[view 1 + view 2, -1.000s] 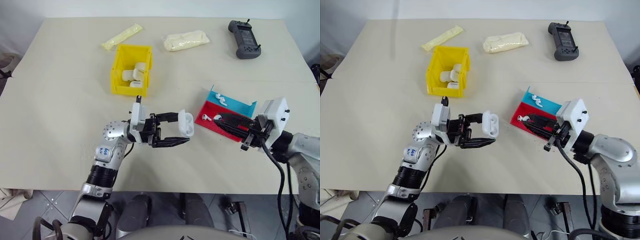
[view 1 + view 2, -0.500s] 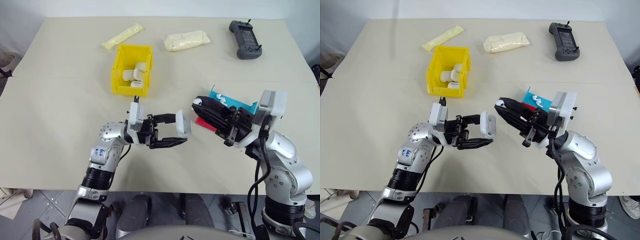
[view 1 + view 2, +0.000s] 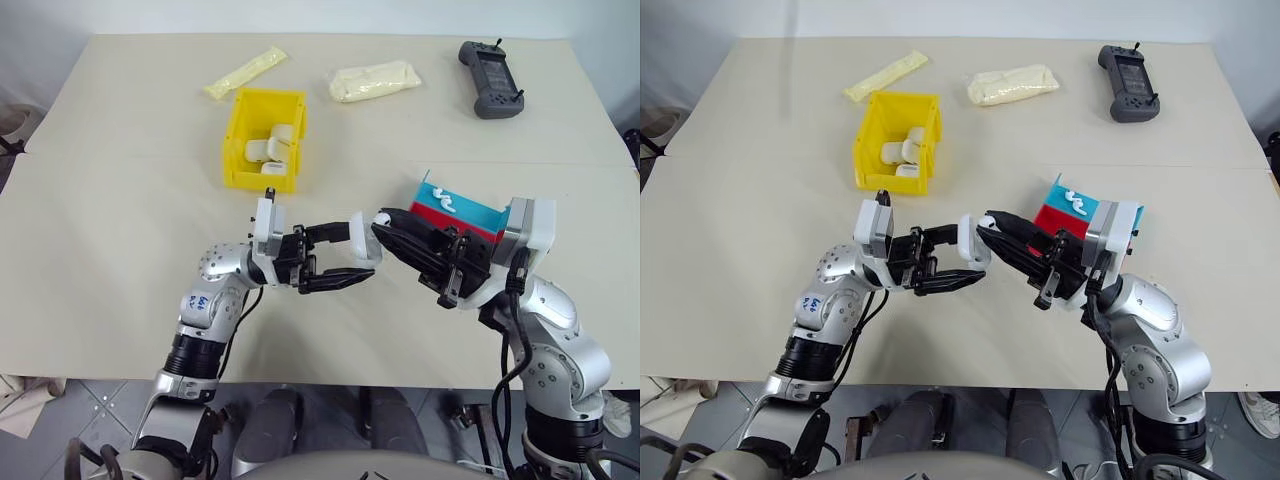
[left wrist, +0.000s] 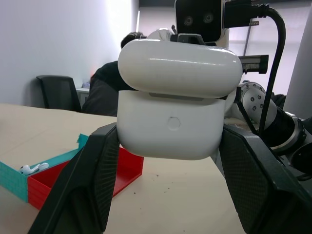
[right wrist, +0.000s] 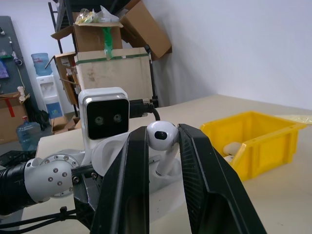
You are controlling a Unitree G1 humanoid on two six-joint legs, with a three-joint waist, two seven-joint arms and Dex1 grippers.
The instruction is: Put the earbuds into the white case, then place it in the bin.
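Beige table (image 3: 120,200): left gripper (image 3: 345,258) grips white case (image 3: 363,241), right gripper (image 5: 163,146) pinches earbud (image 5: 162,135)

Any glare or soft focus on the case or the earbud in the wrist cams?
Left wrist view: white case sharp, with bright highlights along its lid; room behind soft. Right wrist view: earbud between the right gripper's fingers is crisp with a small glare spot; yellow bin slightly soft.
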